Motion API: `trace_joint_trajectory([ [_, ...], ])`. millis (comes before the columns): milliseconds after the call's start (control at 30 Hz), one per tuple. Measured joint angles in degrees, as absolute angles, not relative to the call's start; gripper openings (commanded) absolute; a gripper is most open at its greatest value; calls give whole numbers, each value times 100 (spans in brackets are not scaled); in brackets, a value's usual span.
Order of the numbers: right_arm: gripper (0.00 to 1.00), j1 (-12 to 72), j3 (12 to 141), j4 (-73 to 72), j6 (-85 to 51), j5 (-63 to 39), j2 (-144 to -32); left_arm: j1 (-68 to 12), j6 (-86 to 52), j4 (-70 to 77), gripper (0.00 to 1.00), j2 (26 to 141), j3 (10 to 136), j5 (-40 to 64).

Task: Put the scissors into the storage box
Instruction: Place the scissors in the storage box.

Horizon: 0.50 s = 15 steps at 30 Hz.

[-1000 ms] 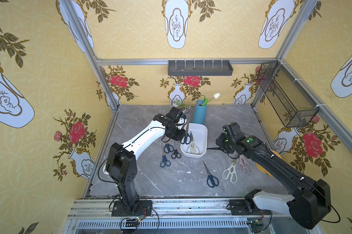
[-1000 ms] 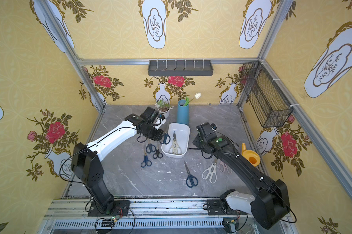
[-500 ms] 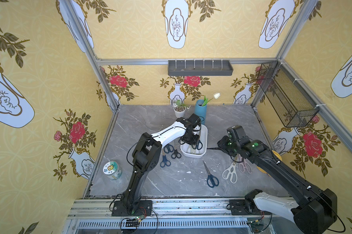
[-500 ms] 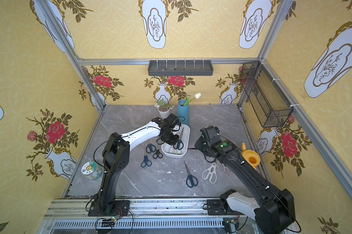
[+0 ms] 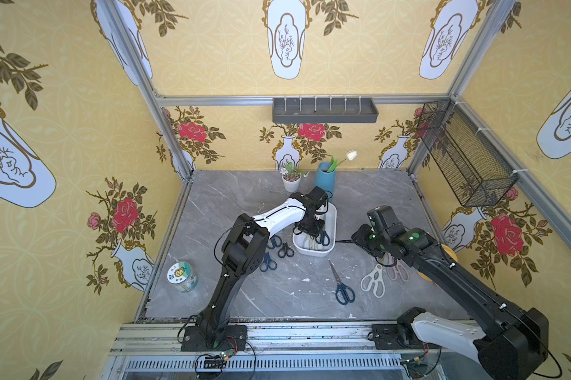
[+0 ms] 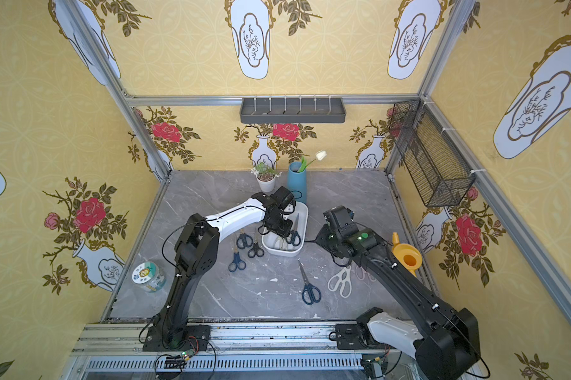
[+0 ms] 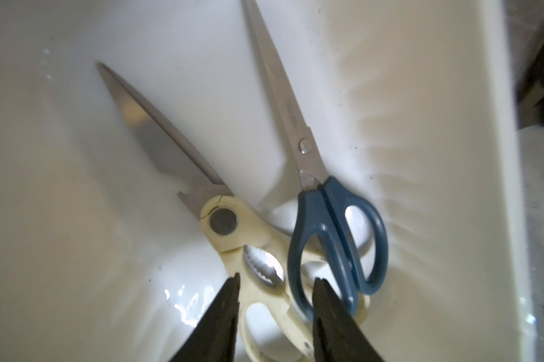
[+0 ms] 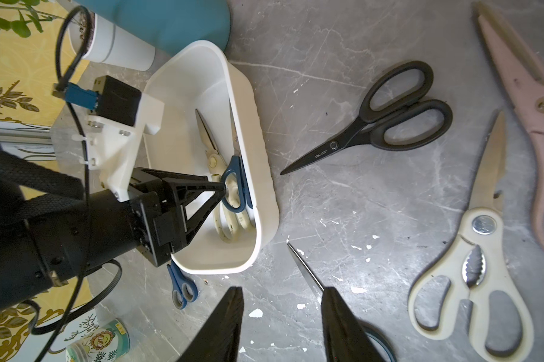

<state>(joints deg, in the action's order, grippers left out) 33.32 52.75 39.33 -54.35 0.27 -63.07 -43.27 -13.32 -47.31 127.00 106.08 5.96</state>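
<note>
Setting: a grey marbled tabletop point(image 5: 231, 210) lay between yellow walls papered with roses and vases.
Left gripper: the left gripper point(image 7: 277, 279) hung low inside the storage box point(image 5: 312, 252), its fingers spread and pinching nothing.
Beneath it: blue-handled scissors point(image 7: 306, 163) lay along one long wall of the box. Their loops rested across the handles of cream shears point(image 7: 222, 219) on the box floor, and both pairs pointed their blades toward the far end.
Right gripper: the right gripper point(image 8: 283, 290) hovered over the table just to the right of the box, fingers parted and empty.
Near it: the blade tip of a loose blue pair point(image 5: 340, 285) lay beside one finger in the right wrist view.
Further right: a black pair point(image 8: 386, 122), white shears point(image 8: 474, 238) and pink shears point(image 8: 530, 103) lay on the table, outside the box.
Left of box: three dark-handled pairs point(image 6: 244, 238) lay close together on the table.
Behind box: a teal vase point(image 5: 324, 179) and a white plant pot point(image 5: 291, 182) stood upright.
Edges: a labelled jar point(image 5: 181, 276) stood near the left wall and a yellow funnel point(image 6: 407, 258) near the right.
Walls: a grey tray point(image 5: 323, 110) hung at the back and a mesh basket point(image 5: 465, 154) on the right.
</note>
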Motion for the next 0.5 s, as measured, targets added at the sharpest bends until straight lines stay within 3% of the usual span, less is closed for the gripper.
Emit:
trace_joint_trajectory([
  [233,47,3326,5092,3931,-5516,34,-6106,-4372,-1179,-4635,47,11292,10119,659],
  [500,47,3323,4995,3706,-5551,51,-6108,-3968,-753,-4587,45,9013,7760,727],
])
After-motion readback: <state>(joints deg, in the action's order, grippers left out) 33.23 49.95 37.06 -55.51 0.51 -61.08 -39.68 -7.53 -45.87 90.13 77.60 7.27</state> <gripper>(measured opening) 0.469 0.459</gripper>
